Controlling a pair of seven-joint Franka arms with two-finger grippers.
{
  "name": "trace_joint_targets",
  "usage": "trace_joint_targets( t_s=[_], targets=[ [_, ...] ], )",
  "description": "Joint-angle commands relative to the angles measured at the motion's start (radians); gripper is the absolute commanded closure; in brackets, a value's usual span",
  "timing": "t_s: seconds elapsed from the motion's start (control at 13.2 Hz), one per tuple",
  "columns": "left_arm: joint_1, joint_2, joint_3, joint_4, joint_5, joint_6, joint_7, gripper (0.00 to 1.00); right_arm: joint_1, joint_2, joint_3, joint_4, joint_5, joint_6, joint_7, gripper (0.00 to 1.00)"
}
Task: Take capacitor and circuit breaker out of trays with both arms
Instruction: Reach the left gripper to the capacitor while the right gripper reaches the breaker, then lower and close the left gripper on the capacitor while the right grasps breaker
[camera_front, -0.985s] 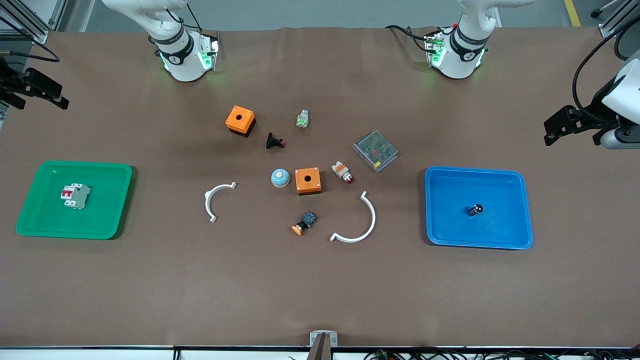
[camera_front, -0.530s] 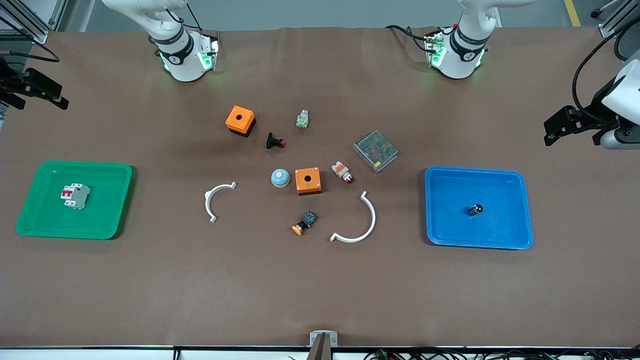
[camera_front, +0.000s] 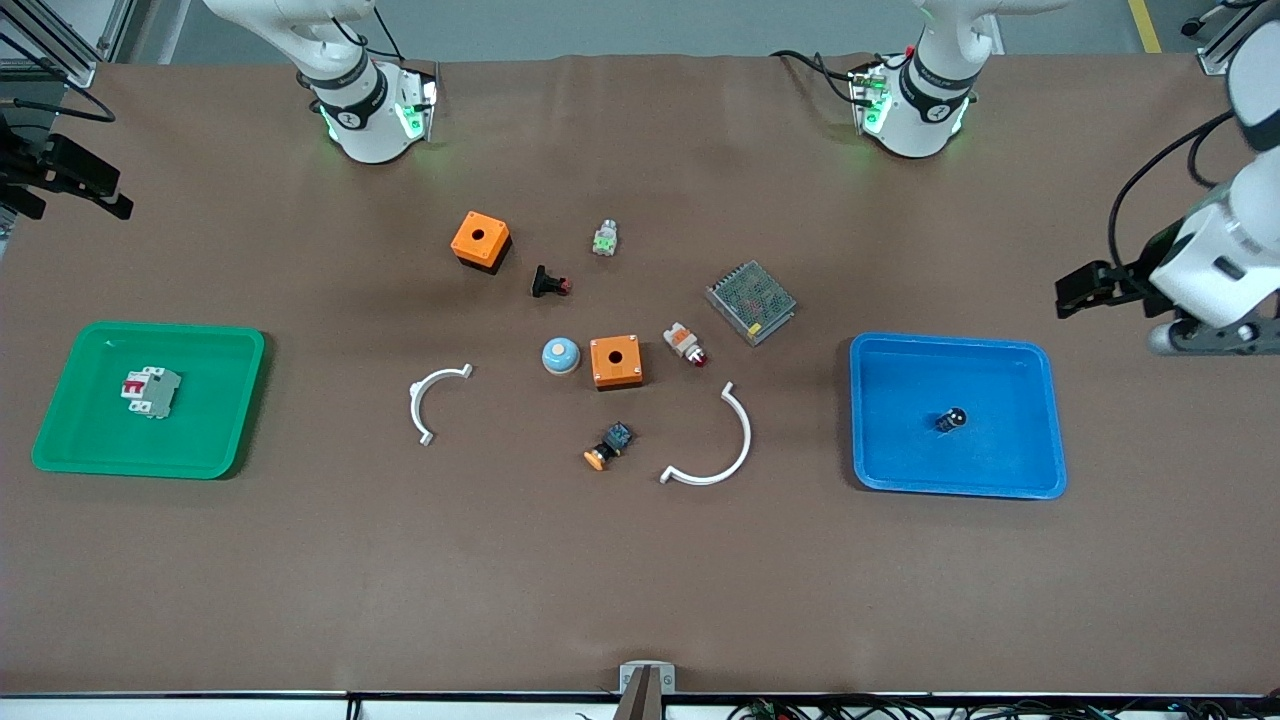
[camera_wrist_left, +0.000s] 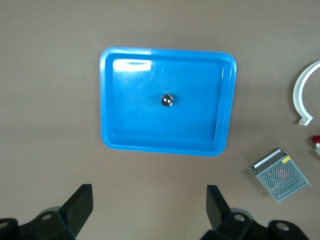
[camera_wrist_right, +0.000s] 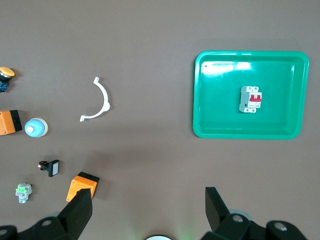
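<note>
The capacitor (camera_front: 950, 419) lies in the blue tray (camera_front: 1040, 470) at the left arm's end of the table; it also shows in the left wrist view (camera_wrist_left: 167, 100). The breaker (camera_front: 150, 391) lies in the green tray (camera_front: 230, 450) at the right arm's end and shows in the right wrist view (camera_wrist_right: 250, 99). My left gripper (camera_wrist_left: 150, 204) is open and empty, high over bare table beside the blue tray. My right gripper (camera_wrist_right: 149, 205) is open and empty, high over the table near its own base.
Mid-table lie two orange boxes (camera_front: 480, 240) (camera_front: 615, 361), a black push button (camera_front: 549, 283), a mesh-covered metal box (camera_front: 751, 301), two white arcs (camera_front: 432, 400) (camera_front: 715, 445), a blue dome (camera_front: 561, 355) and an orange-capped switch (camera_front: 607, 446).
In the front view the left arm's hand has swung lower, toward the blue tray. The right arm and all the parts have stayed put.
</note>
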Motion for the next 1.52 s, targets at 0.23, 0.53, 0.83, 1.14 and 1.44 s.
trace_joint_targets(
  t_s=[0.23,0.53,0.83,1.14,1.44],
  targets=[
    [0.019,0.092,0.0,-0.15,-0.023,0.142,0.025,0.0,0.006,0.079,-0.01,0.035,-0.003,0.013,-0.001,0.0],
    [0.042,0.11,-0.002,-0.32,-0.022,0.417,0.025,0.0,0.001,0.203,-0.012,0.058,-0.005,0.06,-0.004,0.0],
    [0.036,0.212,-0.005,-0.334,-0.022,0.574,0.025,0.0,0.003,0.251,-0.012,0.06,-0.023,0.083,-0.004,0.0],
    [0.03,0.29,-0.008,-0.354,-0.019,0.697,0.025,0.0,-0.089,0.269,-0.016,0.007,-0.075,0.158,-0.03,0.0],
    [0.017,0.345,-0.008,-0.354,-0.016,0.749,0.024,0.0,-0.204,0.32,-0.015,-0.073,-0.091,0.307,-0.099,0.0]
  ],
)
